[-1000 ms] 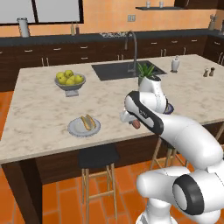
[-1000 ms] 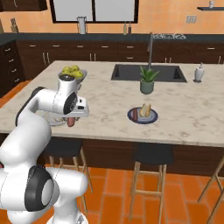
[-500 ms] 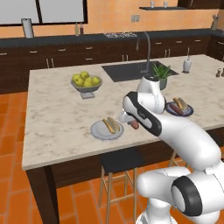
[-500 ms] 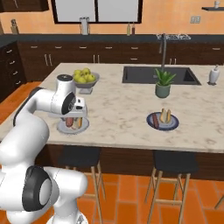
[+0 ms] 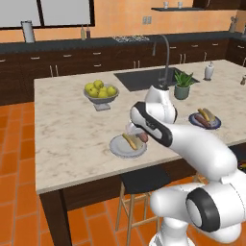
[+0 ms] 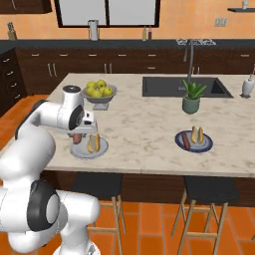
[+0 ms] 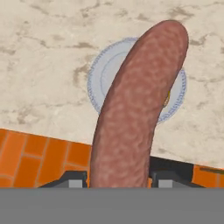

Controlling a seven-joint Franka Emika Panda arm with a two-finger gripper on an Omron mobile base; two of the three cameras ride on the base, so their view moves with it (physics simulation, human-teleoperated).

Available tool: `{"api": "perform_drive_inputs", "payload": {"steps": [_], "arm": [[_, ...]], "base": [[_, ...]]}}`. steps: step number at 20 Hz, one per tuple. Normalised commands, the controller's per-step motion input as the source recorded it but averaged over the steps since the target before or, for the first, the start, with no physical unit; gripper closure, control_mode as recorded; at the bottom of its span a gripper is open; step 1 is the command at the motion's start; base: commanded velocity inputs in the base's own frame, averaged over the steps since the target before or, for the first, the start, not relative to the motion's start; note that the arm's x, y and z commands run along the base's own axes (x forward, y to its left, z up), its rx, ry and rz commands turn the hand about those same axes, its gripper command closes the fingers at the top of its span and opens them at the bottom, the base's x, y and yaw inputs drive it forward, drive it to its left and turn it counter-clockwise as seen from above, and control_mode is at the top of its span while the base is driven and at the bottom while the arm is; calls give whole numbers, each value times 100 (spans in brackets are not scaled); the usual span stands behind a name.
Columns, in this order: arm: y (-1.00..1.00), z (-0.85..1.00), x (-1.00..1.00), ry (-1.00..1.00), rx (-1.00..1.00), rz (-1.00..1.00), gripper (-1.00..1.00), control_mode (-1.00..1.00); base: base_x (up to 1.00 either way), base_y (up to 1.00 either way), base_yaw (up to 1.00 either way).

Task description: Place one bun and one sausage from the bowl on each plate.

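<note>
My gripper (image 5: pixel 142 135) is shut on a reddish-brown sausage (image 7: pixel 135 109) and holds it just above the pale grey plate (image 5: pixel 116 148), near the island's front edge. A bun (image 5: pixel 129 141) lies on that plate. From the right side the sausage (image 6: pixel 77 138) hangs at the left edge of the pale plate (image 6: pixel 84 153), beside its bun (image 6: pixel 93 143). The blue-grey plate (image 6: pixel 194 146) farther right carries a sausage (image 6: pixel 185 140) and a bun (image 6: pixel 199 134). In the hand view the pale plate's rim (image 7: pixel 94 83) shows behind the sausage. The dark bowl is out of view.
A silvery pedestal bowl of yellow-green fruit (image 5: pixel 101 93) stands behind the pale plate. A potted plant (image 5: pixel 182 85) and the sink (image 5: pixel 144 78) with its tap lie to the back right. Stools (image 6: pixel 97 185) stand under the island's front edge.
The base has driven sideways, so both base views shifted and the pale plate now lies under the gripper. The gripper stays shut on the sausage.
</note>
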Motion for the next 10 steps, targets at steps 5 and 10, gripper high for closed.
{"api": "perform_drive_inputs", "payload": {"steps": [5, 10], "arm": [[64, -17, 89, 14, -8, -5, 100, -100], [22, -55, 88, 30, -22, -3, 100, -100]], "base": [[0, 0, 0], [0, 0, 0]]}}
